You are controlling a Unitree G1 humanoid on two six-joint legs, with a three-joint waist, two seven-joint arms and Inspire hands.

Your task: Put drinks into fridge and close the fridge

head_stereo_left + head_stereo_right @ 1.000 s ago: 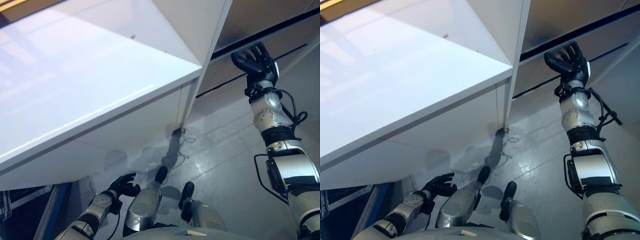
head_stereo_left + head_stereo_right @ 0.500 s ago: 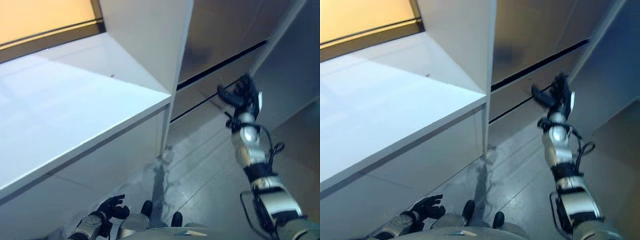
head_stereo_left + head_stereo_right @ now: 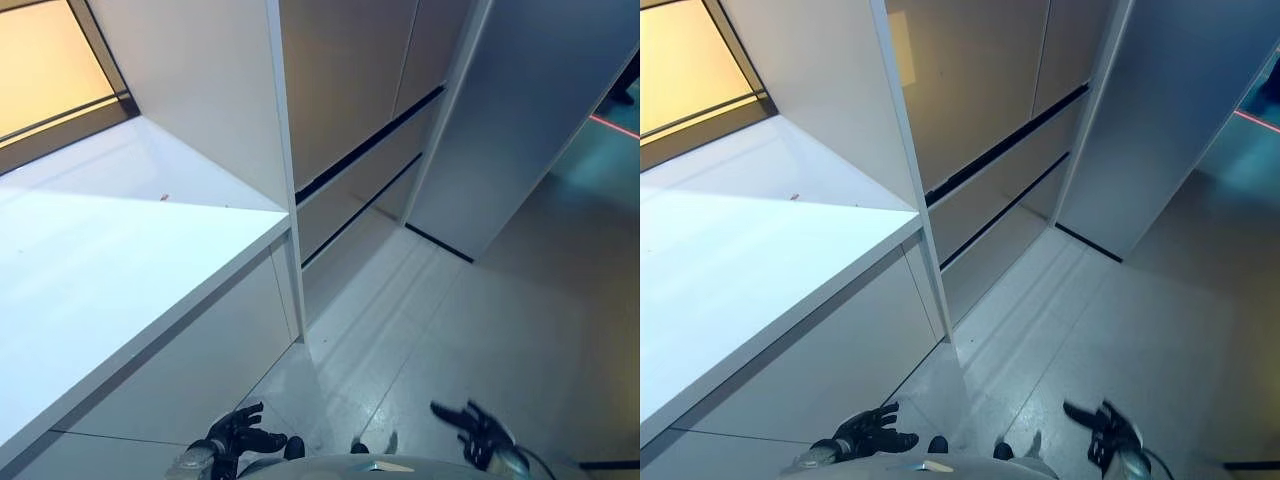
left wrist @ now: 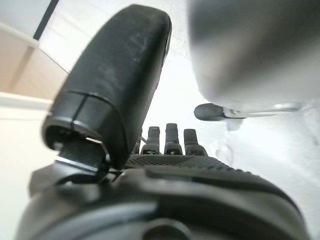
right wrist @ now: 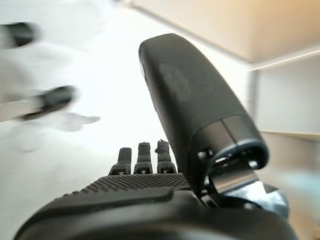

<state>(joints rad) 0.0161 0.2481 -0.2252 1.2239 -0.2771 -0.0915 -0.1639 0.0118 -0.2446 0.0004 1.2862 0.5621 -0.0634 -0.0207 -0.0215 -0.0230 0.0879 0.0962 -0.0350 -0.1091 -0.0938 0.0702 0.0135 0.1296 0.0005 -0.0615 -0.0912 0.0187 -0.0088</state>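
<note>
Left eye view shows both of your hands low down, close to the robot, well away from the white counter's top. Your left hand [image 3: 232, 440] has its fingers loose and spread, holding nothing. Your right hand [image 3: 474, 430] is spread too, and empty. No drinks show anywhere, so you cannot tell where they lie. Past the white counter [image 3: 110, 260], on its far side, stand the tall brown fridge doors [image 3: 350, 90], looking shut. Your right hand is nearer to them, I think.
</note>
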